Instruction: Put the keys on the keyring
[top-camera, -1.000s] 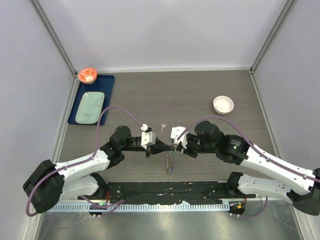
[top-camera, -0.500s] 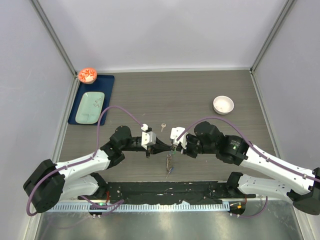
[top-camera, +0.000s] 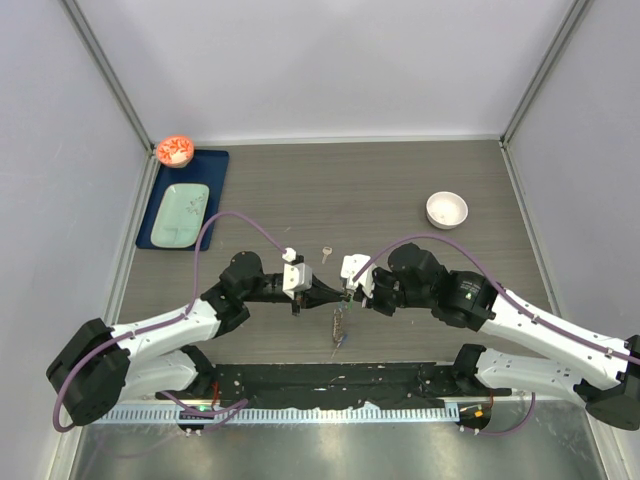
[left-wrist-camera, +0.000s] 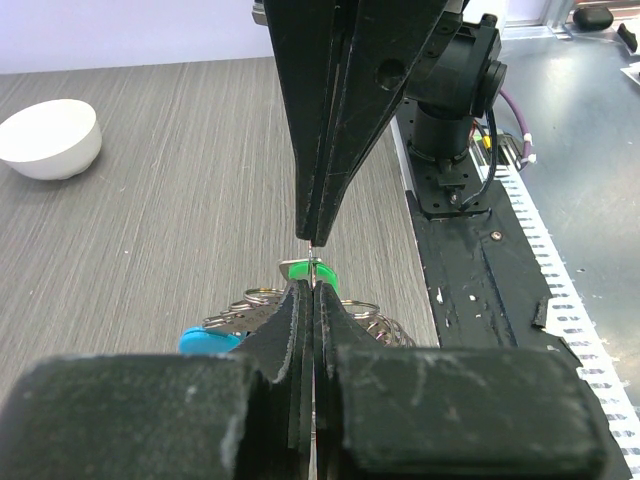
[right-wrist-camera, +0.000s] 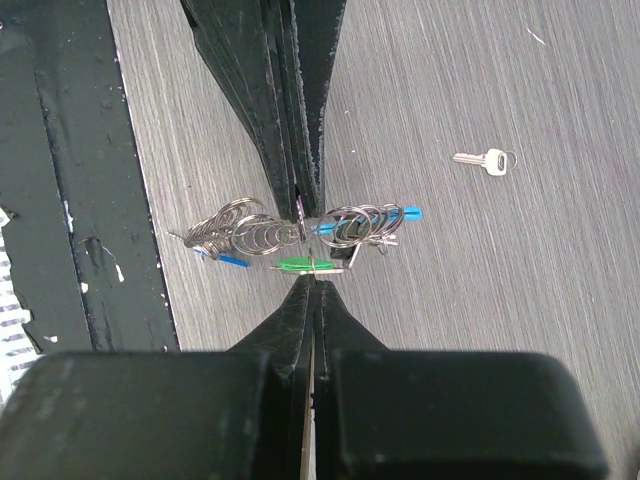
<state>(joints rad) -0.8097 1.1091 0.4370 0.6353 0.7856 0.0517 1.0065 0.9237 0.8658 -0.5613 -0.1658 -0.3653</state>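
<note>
The keyring (top-camera: 340, 325) hangs between the two grippers as a chain of silvery rings (right-wrist-camera: 240, 230) with a light-blue strap (right-wrist-camera: 395, 214) and a dark-blue tag (right-wrist-camera: 232, 260). My left gripper (top-camera: 335, 292) is shut on a ring of the keyring (left-wrist-camera: 250, 300). My right gripper (top-camera: 349, 293) meets it tip to tip and is shut on the green-headed key (right-wrist-camera: 305, 265), edge-on at its tips. That key also shows in the left wrist view (left-wrist-camera: 298, 271). The plain silver key (top-camera: 326, 254) lies loose on the table beyond the grippers and shows in the right wrist view (right-wrist-camera: 488, 160).
A white bowl (top-camera: 446, 209) stands at the back right. A dark-blue mat (top-camera: 216, 200) with a pale green tray (top-camera: 181, 214) and a small orange bowl (top-camera: 174, 150) lies at the back left. The black base rail (top-camera: 330, 385) runs along the near edge.
</note>
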